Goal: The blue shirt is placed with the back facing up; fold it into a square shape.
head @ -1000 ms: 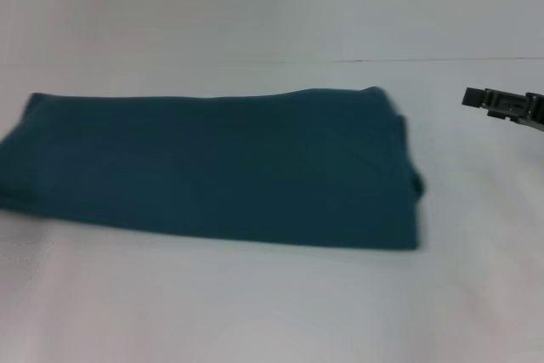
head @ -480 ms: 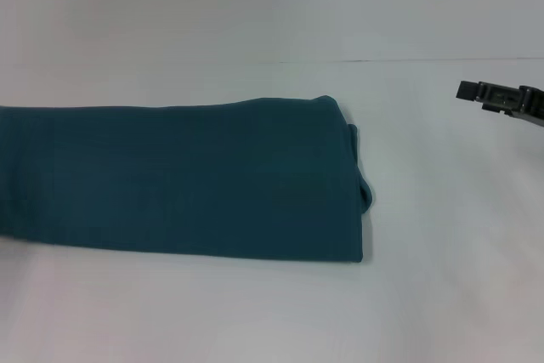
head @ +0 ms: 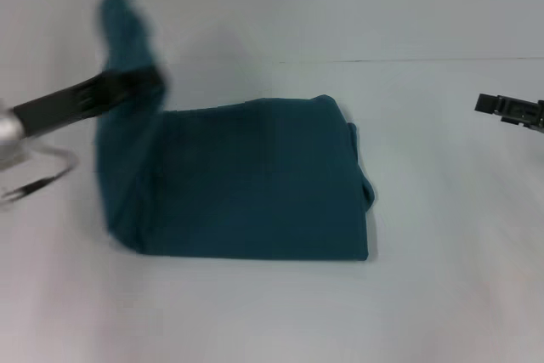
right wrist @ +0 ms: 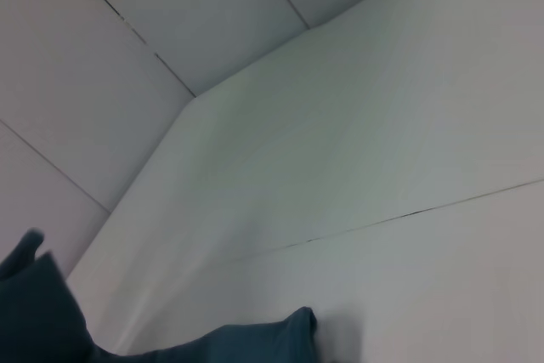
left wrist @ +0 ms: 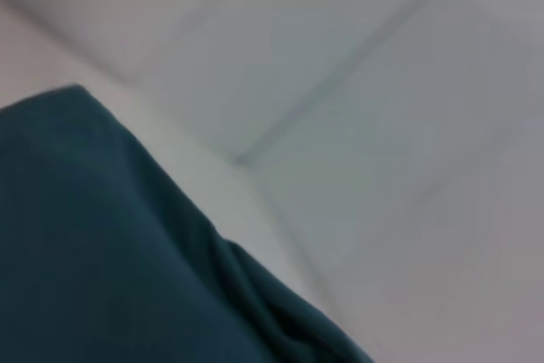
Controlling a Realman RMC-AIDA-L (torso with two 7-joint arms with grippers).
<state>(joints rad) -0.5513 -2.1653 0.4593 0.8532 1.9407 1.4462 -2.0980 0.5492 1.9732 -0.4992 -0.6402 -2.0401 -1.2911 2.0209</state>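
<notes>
The blue shirt (head: 255,180) is lying on the white table (head: 272,312) as a folded, plain teal band, its main body sitting flat a little left of the middle of the head view, with its right end showing stacked layers and a small bulge of cloth at the edge. Its left end is rising off the table: that part is standing up steeply, with its tip reaching above the rest of the cloth and looking smeared. The left gripper (head: 127,84) is gripping this raised end, its dark fingers clamped on the cloth up near the tip, and the arm behind it is running off to the left edge, where a silvery joint and a thin looping cable are showing. In the left wrist view the shirt (left wrist: 110,252) is filling the lower corner as a broad dark sheet with a few soft folds along its edge, and pale wall panels are lying beyond it. The right gripper (head: 510,110) is hanging at the far right edge of the head view, well apart from the shirt and above the bare table; only its dark tip is showing, and whether its fingers are apart or together cannot be told. In the right wrist view the shirt (right wrist: 246,342) is peeking in along the bottom, with the lifted end (right wrist: 34,312) standing higher at the corner, and the pale table surface and wall are taking up the rest.
</notes>
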